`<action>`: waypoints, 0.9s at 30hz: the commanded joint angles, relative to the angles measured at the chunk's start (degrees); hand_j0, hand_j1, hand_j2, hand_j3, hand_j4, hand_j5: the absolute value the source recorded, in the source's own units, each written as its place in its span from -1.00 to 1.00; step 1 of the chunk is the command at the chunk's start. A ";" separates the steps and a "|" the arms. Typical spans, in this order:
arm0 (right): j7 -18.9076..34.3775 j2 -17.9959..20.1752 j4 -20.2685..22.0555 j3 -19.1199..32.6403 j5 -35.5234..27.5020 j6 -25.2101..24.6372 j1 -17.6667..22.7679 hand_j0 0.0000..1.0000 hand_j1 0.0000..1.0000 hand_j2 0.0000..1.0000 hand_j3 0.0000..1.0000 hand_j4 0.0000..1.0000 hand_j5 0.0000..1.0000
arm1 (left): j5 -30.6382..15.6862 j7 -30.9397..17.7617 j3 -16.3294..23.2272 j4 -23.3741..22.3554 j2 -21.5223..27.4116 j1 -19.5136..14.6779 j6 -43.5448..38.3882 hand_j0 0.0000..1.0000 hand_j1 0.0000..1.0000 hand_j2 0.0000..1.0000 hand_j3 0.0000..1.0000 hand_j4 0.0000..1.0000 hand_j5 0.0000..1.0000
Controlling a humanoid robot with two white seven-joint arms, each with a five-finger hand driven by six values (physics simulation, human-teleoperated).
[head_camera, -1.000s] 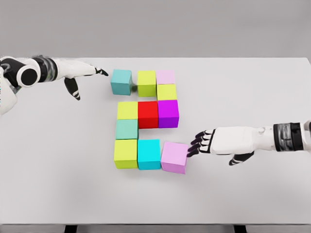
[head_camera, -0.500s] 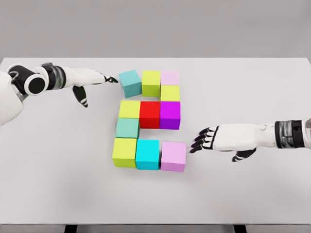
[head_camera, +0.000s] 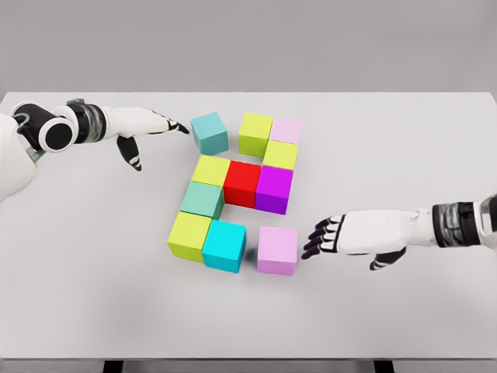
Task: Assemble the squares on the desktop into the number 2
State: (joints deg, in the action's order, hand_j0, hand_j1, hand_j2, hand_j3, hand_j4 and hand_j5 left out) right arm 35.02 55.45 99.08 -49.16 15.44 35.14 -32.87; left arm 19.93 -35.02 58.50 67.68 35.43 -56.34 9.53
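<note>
Coloured cubes lie on the white table (head_camera: 404, 155). At the top stand a teal cube (head_camera: 210, 132), apart from a lime cube (head_camera: 255, 134), a pale pink cube (head_camera: 286, 130) and a yellow-green cube (head_camera: 279, 154). Below run a yellow-green cube (head_camera: 210, 170), a red cube (head_camera: 242, 184) and a purple cube (head_camera: 274, 189). A sea-green cube (head_camera: 203, 200), a lime cube (head_camera: 189, 235) and a cyan cube (head_camera: 224, 245) follow, skewed. A lilac cube (head_camera: 277, 250) sits apart. My left hand (head_camera: 159, 125) is open beside the teal cube. My right hand (head_camera: 320, 237) is open, right of the lilac cube.
The table's near edge runs along the bottom, with dark legs (head_camera: 112, 366) showing beneath. A grey wall rises behind the far edge.
The cube cluster has rotated clockwise and shifted. A gap has opened between the teal and lime cubes, and between the cyan and lilac cubes. My right hand has dropped slightly lower.
</note>
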 commanded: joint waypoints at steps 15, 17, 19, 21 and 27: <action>-0.02 -2.54 1.64 -2.96 -0.23 -0.14 -2.37 1.00 1.00 1.00 1.00 1.00 1.00 | -0.16 0.02 -0.14 -0.18 0.95 -0.09 0.14 1.00 1.00 1.00 1.00 1.00 1.00; -0.02 -2.54 1.47 -2.96 -0.23 -0.14 -2.37 1.00 1.00 1.00 1.00 1.00 1.00 | -0.16 0.02 -0.14 -0.09 0.87 -0.09 0.22 1.00 1.00 1.00 1.00 1.00 1.00; -0.02 -2.10 1.03 -2.96 -0.14 -0.14 -2.37 1.00 1.00 1.00 1.00 1.00 1.00 | -0.07 0.02 -0.14 -0.18 0.86 -0.09 0.22 1.00 1.00 1.00 1.00 1.00 1.00; -0.02 -1.40 0.24 -2.61 0.56 -0.14 -2.37 1.00 1.00 1.00 1.00 1.00 1.00 | -0.07 0.02 -0.14 -0.26 0.78 -0.09 0.22 1.00 1.00 1.00 1.00 1.00 1.00; -0.02 -0.87 -0.73 -2.26 0.65 -0.14 -2.72 1.00 1.00 1.00 1.00 1.00 1.00 | 0.02 0.02 -0.14 -0.18 0.16 0.17 0.49 1.00 1.00 1.00 1.00 1.00 1.00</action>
State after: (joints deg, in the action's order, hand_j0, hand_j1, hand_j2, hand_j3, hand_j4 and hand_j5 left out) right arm 35.02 54.38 98.63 -51.53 16.37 35.14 -35.60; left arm 20.00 -35.02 58.41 67.48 35.75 -56.16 10.00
